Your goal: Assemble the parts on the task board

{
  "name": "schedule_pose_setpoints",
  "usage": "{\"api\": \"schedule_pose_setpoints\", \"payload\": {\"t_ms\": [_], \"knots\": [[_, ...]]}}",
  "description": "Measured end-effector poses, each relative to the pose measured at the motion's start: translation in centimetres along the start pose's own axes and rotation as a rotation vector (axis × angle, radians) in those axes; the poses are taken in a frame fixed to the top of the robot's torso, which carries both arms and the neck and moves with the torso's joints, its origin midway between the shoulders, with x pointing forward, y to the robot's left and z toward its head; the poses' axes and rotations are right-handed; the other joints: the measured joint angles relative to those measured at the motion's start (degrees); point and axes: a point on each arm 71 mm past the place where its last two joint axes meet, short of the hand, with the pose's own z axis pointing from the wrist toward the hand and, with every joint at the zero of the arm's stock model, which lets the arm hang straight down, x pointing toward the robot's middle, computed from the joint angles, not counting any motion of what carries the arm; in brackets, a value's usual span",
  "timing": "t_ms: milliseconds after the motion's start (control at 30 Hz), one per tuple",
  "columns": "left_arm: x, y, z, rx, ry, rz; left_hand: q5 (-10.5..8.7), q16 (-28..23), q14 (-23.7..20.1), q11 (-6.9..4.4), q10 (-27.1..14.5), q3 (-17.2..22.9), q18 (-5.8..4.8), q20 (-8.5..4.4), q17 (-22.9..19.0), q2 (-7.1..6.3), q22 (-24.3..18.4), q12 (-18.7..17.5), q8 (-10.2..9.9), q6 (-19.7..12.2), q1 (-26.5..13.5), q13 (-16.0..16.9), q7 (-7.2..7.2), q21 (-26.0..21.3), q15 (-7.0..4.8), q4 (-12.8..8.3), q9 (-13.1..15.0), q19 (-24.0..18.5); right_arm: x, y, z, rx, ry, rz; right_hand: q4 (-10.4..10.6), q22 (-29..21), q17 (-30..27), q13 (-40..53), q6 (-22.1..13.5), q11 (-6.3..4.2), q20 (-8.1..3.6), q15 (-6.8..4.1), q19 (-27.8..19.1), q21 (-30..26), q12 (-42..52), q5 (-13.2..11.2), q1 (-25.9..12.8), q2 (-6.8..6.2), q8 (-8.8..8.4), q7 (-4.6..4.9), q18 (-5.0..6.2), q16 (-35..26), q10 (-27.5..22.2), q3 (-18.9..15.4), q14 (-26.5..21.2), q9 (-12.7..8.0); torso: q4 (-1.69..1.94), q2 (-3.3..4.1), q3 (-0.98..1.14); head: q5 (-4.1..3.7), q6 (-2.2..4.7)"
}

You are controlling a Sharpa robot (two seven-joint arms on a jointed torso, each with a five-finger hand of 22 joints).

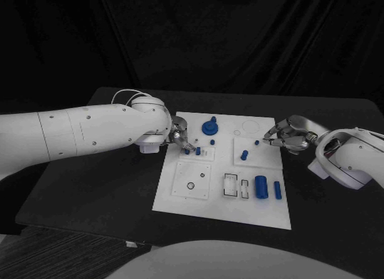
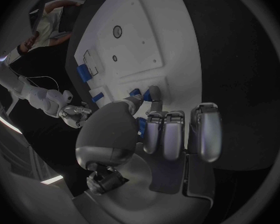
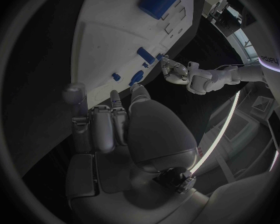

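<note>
Left hand (image 1: 180,138) reaches over the task board's (image 1: 185,200) left edge at about 10 o'clock from the board's middle, fingers angled down onto a small blue peg (image 1: 198,151) standing in a square recess. In the left wrist view the thumb and a fingertip (image 2: 155,93) close on a small blue piece (image 2: 135,92) at the board's surface, so this hand appears to pinch it, the other fingers hanging curled beside it.

Right hand (image 1: 286,138) sits at the board's right edge near 2 o'clock, fingers curled inward; whether it holds anything, I cannot tell. A tiny blue part (image 1: 256,142) lies just beside its fingertips on the board.

On the white board, a round blue knob (image 1: 210,127) stands upright near 12 o'clock. A short blue peg (image 1: 244,154) stands right of centre. At roughly 4 o'clock, 2 blue cylinders lie flat: a thick one (image 1: 260,186) and a thinner one (image 1: 277,190) just beside it, both with the long axis running from 12 to 6 o'clock.
</note>
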Motion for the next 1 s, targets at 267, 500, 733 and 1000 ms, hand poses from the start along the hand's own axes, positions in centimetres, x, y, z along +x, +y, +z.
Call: {"api": "schedule_pose_setpoints", "payload": {"t_ms": [267,500,733,1000], "knots": [[-0.02,0.07,0.01,-0.003,0.0,0.0,-0.67,0.0,0.39,0.7,-0.5,-0.95,-0.01,0.41,0.0,0.11,0.0,0.0,-0.43,-2.32,-1.4,0.0,0.29,0.0,0.4,0.92,-0.02,0.38,0.02,0.01,0.01,0.0,0.001,0.0,0.0,0.0,0.0,0.0,0.0,0.0,0.0,0.0,0.0,0.0,0.0,0.0,0.0,0.0,0.0,0.0,0.0,0.0,0.0,0.0,0.0,0.0,-0.01,0.01,-0.01,0.07,0.0],[-0.03,0.16,0.03,-0.006,0.002,0.0,-1.33,0.0,0.39,0.7,-0.5,-3.79,-0.01,0.41,0.0,0.85,0.0,0.0,-0.44,-2.64,-2.14,0.0,0.6,0.0,0.41,0.93,-0.02,0.38,0.04,0.01,0.01,0.001,0.002,0.0,0.0,0.0,0.0,0.0,0.0,0.0,0.0,0.0,0.0,0.0,0.0,0.0,0.0,0.0,0.0,0.0,0.0,0.0,0.0,0.0,0.0,-0.01,-0.01,0.02,-0.02,0.02,0.0],[-0.02,0.26,0.02,-0.008,0.005,0.001,-1.29,0.0,0.39,0.7,-0.51,-3.79,-0.01,0.42,0.0,0.86,0.0,0.0,-0.42,-2.37,-2.15,0.0,0.34,0.0,0.41,0.92,0.01,0.38,0.07,0.0,0.02,0.002,0.004,0.0,0.0,0.0,0.0,0.0,0.0,0.0,0.0,0.0,0.0,0.0,0.0,0.0,0.0,0.0,0.0,0.0,0.0,0.0,0.0,0.0,0.0,-0.01,-0.01,0.02,-0.02,0.04,0.0],[-0.02,0.51,-0.03,-0.013,0.007,0.0,-1.29,0.0,0.39,0.7,-0.51,-3.79,0.0,0.42,0.0,0.86,0.0,0.0,-0.41,-2.29,-2.15,0.0,0.27,0.0,0.41,0.92,0.03,0.38,0.12,-0.03,0.01,0.003,0.006,0.0,0.0,0.0,0.0,0.0,0.0,0.0,0.0,0.0,0.0,0.0,0.0,0.0,0.0,0.0,0.0,0.0,0.0,0.0,0.0,0.0,0.0,-0.01,0.0,0.03,-0.02,0.1,0.0]]}}
